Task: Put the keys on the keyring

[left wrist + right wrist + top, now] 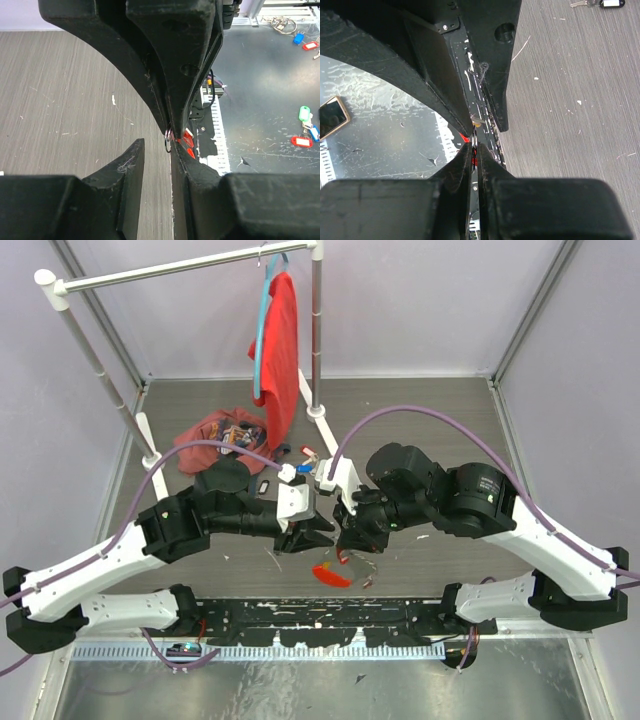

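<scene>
The right pincer (474,149) was clamped shut on the keyring (168,142), held over the near middle of the table (560,440), its red tag (330,575) dangling below. The left pincer (157,150) met it tip to tip, jaws partly apart, the ring between them.

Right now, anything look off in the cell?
Red cloth lies crumpled on the table by the rack foot, small items lying on it. Spare key tags sit off the table on the metal sheet.
</scene>
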`<state>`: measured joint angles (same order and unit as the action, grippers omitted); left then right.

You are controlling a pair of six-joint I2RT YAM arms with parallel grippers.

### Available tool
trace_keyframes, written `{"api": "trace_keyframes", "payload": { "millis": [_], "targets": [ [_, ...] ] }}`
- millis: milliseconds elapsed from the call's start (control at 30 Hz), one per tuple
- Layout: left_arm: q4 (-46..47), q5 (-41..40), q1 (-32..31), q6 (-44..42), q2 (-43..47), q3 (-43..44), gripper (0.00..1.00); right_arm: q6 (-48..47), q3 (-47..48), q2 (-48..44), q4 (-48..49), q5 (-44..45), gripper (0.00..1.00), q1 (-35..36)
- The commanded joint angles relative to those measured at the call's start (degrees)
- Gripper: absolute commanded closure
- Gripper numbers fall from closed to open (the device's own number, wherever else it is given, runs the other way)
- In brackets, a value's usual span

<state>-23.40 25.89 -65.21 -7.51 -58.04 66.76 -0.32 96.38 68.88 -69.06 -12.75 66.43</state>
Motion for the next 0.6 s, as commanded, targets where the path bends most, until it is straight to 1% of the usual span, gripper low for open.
{"api": "trace_keyframes", "payload": {
  "millis": [0, 100, 300, 433, 467, 500, 567],
  "targets": [
    [1.36, 1.62, -0.77, -0.18, -0.43, 1.85, 0.66, 0.05, 1.32, -0.24, 3.68, -0.26, 0.99, 0.19],
    [1.97, 1.54, -0.91, 0.03, -0.53, 1.71, 0.68, 0.05, 0.95, -0.27, 4.09, -0.31, 0.99, 0.19],
    [3.08, 1.75, -0.97, 0.55, -0.65, 1.66, 0.77, 0.04, 0.31, -0.56, 4.95, -0.09, 0.99, 0.19],
    [3.27, 1.80, -1.14, 0.93, -0.97, 1.80, 0.87, 0.05, 0.06, -0.73, 5.74, 0.01, 0.99, 0.19],
    [3.27, 1.80, -1.19, 0.98, -1.07, 1.91, 0.91, -0.09, -0.07, -0.76, 5.96, -0.13, 0.98, 0.19],
    [3.23, 1.80, -1.22, 1.05, -1.19, 1.94, 0.98, -0.12, -0.17, -0.83, 6.17, -0.27, 0.97, 0.19],
    [3.27, 1.56, -1.28, 1.21, -1.27, 2.11, 1.00, -0.17, -0.47, -1.08, 6.74, -0.31, 0.95, 0.19]
  ]
}}
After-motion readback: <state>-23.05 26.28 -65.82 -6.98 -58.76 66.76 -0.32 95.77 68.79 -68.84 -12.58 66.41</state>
